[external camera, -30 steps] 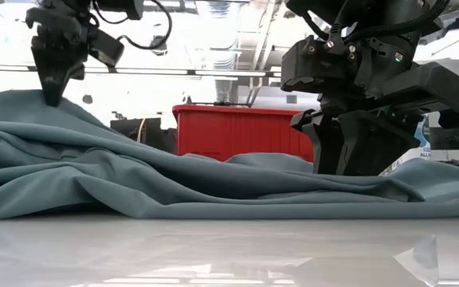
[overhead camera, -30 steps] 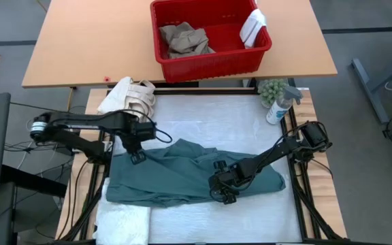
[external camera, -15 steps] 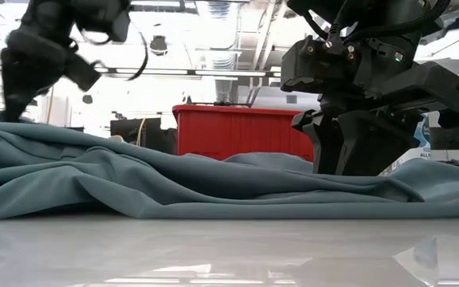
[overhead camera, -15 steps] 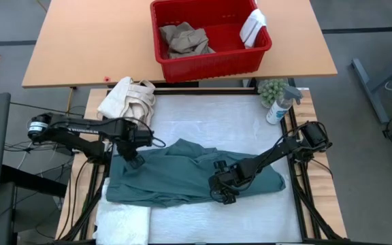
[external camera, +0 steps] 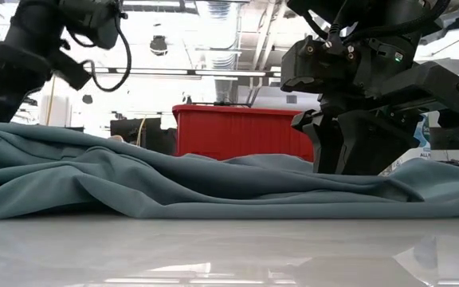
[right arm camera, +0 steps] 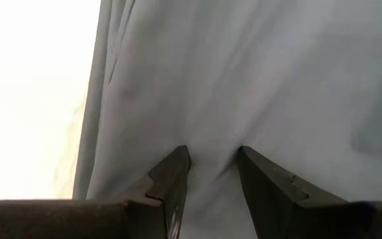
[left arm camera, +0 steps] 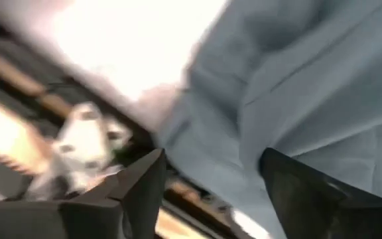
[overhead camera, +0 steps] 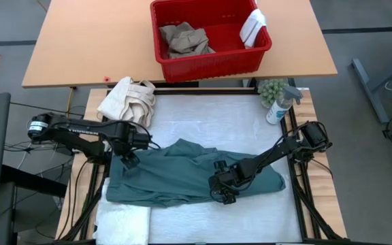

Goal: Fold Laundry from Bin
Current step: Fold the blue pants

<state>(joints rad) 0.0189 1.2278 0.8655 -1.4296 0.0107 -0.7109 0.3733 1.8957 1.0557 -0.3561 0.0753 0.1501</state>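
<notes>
The teal garment [overhead camera: 189, 178] lies spread and rumpled on the white table pad [overhead camera: 216, 116]. My left gripper [overhead camera: 129, 161] hovers open over the garment's far left corner [left arm camera: 244, 86], its fingers [left arm camera: 148, 179] wide apart with nothing between them. My right gripper [overhead camera: 224, 196] points down into the garment's near right part. The red bin [overhead camera: 213, 58] stands on the wooden table beyond, with tan trousers [overhead camera: 182, 39] inside and a small white cloth [overhead camera: 254, 27] hung over its rim. A white towel [overhead camera: 124, 221] lies at the pad's near left corner. My right gripper [right arm camera: 212, 162] stands part open on the teal garment [right arm camera: 211, 141], with nothing pinched between its two fingers, near the garment's near edge. The fingers come from above, slanting down. Creases run into the gap between them. The garment lies on the pad around the fingers; how many layers, I cannot tell.
A cream canvas bundle with loop handles [overhead camera: 129, 99] lies at the pad's far left corner. A spray bottle [overhead camera: 281, 105] and a small green plant [overhead camera: 272, 90] stand at the far right corner. Bare pad shows between the garment and the far edge.
My left gripper has opened and let go of the garment's far left corner, then gone down and toward the table's left edge, rolling as it went. That corner, held up in a peak a second ago, has dropped flat onto the pad. The rest of the garment has stayed put.
</notes>
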